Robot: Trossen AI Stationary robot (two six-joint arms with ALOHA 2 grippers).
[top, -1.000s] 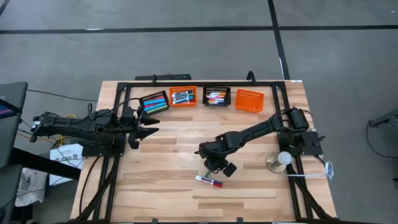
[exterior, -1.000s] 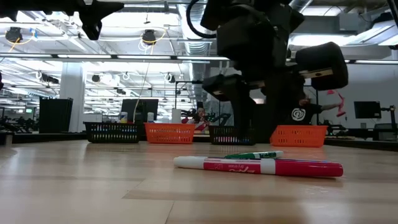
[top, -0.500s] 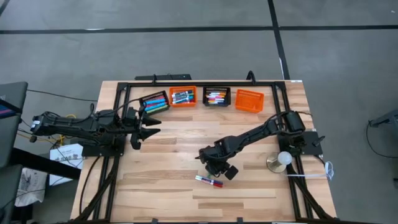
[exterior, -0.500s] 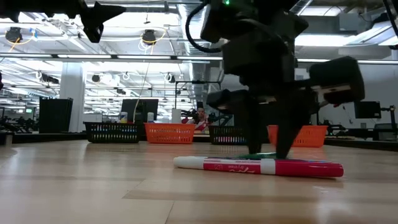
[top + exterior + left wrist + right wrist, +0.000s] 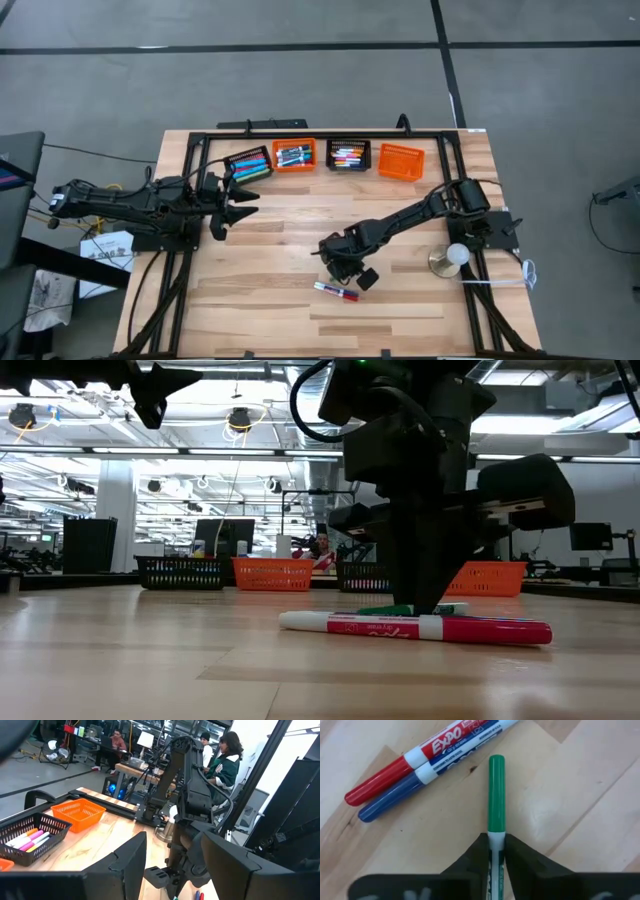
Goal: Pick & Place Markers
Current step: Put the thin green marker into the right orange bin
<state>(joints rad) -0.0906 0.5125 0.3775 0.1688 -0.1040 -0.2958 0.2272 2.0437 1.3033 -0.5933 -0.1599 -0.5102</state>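
While it lies flat on the wooden table [image 5: 260, 300], the green marker [image 5: 496, 795] is pinched at its white barrel between the 2 dark fingers [image 5: 472, 857] of the right gripper [image 5: 338, 268], its green cap sticking out past the fingertips. Just beside it lie a red marker [image 5: 415, 762] and a blue marker [image 5: 427, 782], touching side by side (the red one is lettered EXPO). From table height only the red one [image 5: 415, 627] shows in front, with the green marker [image 5: 405, 610] just behind it under the lowered right gripper [image 5: 425, 605]. Along the far edge of the table stand 4 small baskets: a black basket [image 5: 247, 163], an orange basket [image 5: 294, 156] and another black basket [image 5: 348, 155] all hold markers, while the last orange basket [image 5: 401, 161] shows none. Well apart, the left gripper [image 5: 237, 203] hangs over the table's left side near the first basket, fingers about half open. People [image 5: 225, 757] sit in the room beyond.
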